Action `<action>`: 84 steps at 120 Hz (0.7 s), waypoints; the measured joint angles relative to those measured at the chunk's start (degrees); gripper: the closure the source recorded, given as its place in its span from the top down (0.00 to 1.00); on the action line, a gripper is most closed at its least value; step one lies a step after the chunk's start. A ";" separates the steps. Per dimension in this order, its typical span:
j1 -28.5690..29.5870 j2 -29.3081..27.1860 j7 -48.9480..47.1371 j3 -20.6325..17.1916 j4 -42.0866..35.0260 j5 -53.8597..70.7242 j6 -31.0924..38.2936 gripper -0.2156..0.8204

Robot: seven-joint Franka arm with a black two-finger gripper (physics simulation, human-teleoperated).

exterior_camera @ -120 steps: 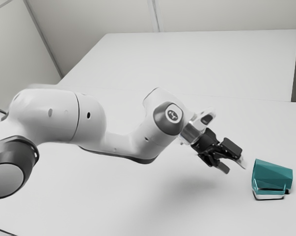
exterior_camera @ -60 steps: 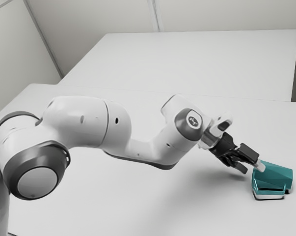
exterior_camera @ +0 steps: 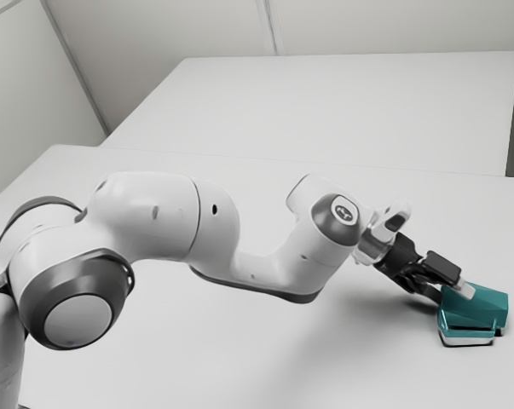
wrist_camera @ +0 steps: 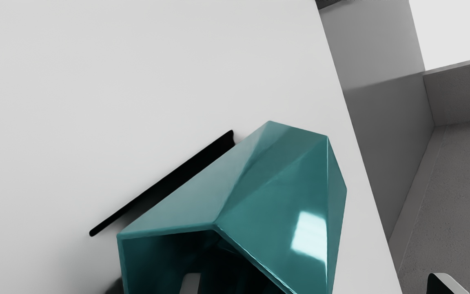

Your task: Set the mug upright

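A plain white table lies under me, its pale surface running back toward the walls. Nearest is my gripper, reaching down at a slant from the exterior view's left to the mug's open end. My fingers stand wide apart, with nothing clamped between them. In the wrist view one finger shows against the dark mouth of the mug, while the other is out past the mug's outer side; whether the first is inside the mouth or just in front of it, I cannot tell.

The teal, faceted mug lies on its side on the table, near the exterior view's right edge. Its long axis runs along the tabletop rather than up from it, with the mouth toward me and the closed end pointing away, toward the exterior view's right. A narrow black strip runs beside its flank in the wrist view; I cannot tell what it is.

Past the mug's closed end the wrist view shows the straight edge of the table, then a grey wall and a rough grey surface. At the back of the exterior view is another broad white surface, with light walls behind it.
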 joint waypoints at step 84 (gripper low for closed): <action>-0.58 2.01 7.39 0.00 0.49 -9.81 -2.24 0.72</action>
